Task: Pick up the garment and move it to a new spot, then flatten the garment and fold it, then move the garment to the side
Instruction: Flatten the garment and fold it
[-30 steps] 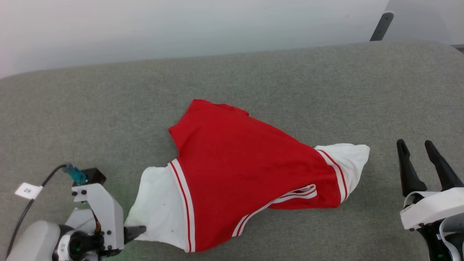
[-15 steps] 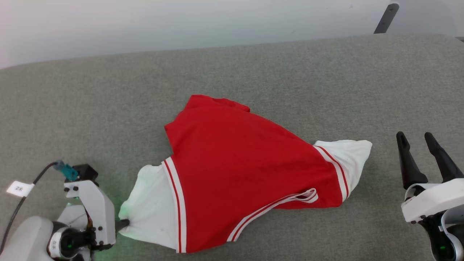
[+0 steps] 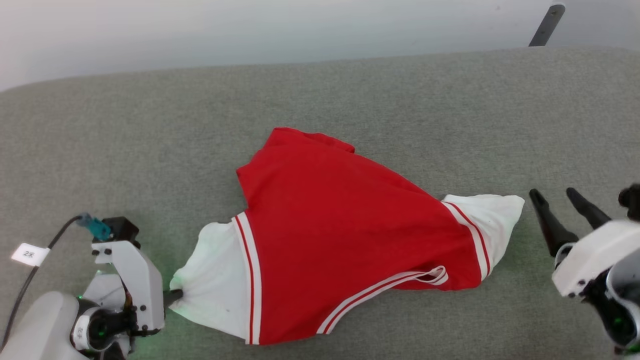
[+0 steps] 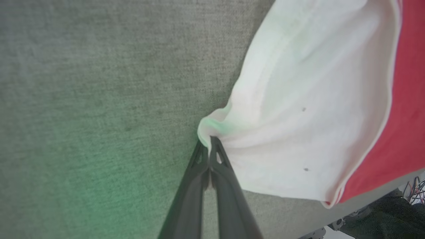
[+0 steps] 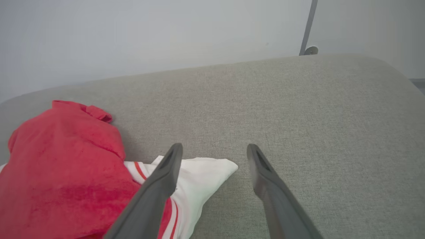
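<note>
**Two claws logged: left gripper (image 4: 209, 141) pinched shut, right gripper (image 3: 552, 192) spread**

The bright red athletic garment with white panels and red-white stripe trim (image 3: 340, 235) is laid rumpled on the grey woven fabric surface (image 3: 150, 150), between the two claws. Its near white corner is bunched and clamped at the left gripper's fingertips, which are pressed together. The right gripper's fingers are held wide apart, with nothing gripped. The garment's other white end is seen just beside its left finger.

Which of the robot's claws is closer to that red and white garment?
The left. The left gripper is shut, pinching one white end of the garment. The right gripper stands open beside the other white end, not touching it.
</note>
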